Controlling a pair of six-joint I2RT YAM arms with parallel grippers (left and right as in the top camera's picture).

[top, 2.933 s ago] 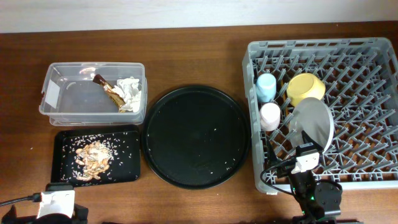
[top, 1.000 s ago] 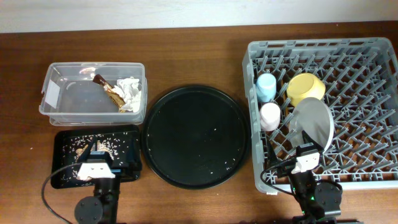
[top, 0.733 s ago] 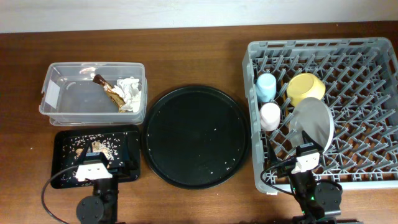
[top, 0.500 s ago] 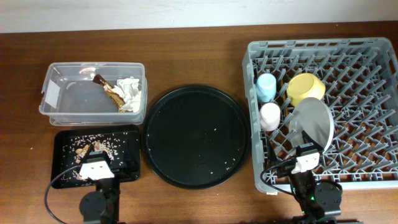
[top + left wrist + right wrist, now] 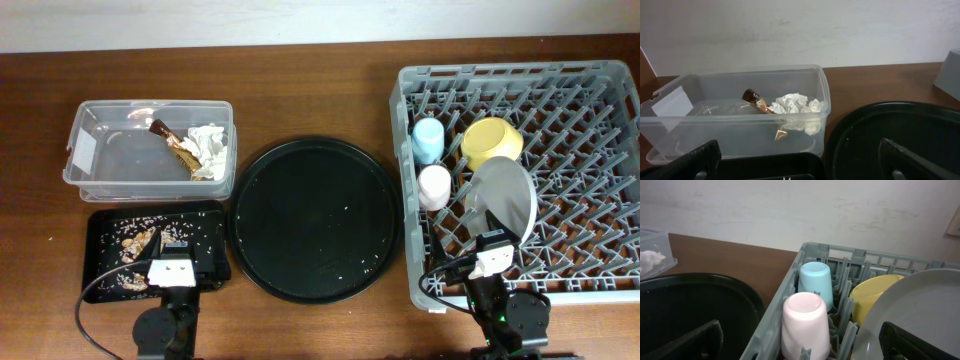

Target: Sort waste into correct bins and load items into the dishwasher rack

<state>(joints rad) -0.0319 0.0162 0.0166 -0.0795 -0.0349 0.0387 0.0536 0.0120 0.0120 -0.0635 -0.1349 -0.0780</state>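
The clear tub (image 5: 108, 160) holds tissues (image 5: 209, 148) and wrapper (image 5: 176, 149); the black tray (image 5: 97, 262), food scraps (image 5: 136, 245). The rack (image 5: 520, 72) carries blue cup (image 5: 428, 139), pink cup (image 5: 434, 186), yellow bowl (image 5: 492, 141) and plate (image 5: 503, 200). Empty, the left claw (image 5: 800, 162) and right claw (image 5: 800, 342) gape apart.

Soft, even light fills the overhead view; the table (image 5: 330, 90) shows only faint shadows beside the tub (image 5: 150, 104) and the rack (image 5: 500, 70). The tub's rim carries small white glints. Both wrist views are clear at mid-distance against a bright wall (image 5: 800, 30). The jaws at the bottom corners are dark and blurred.
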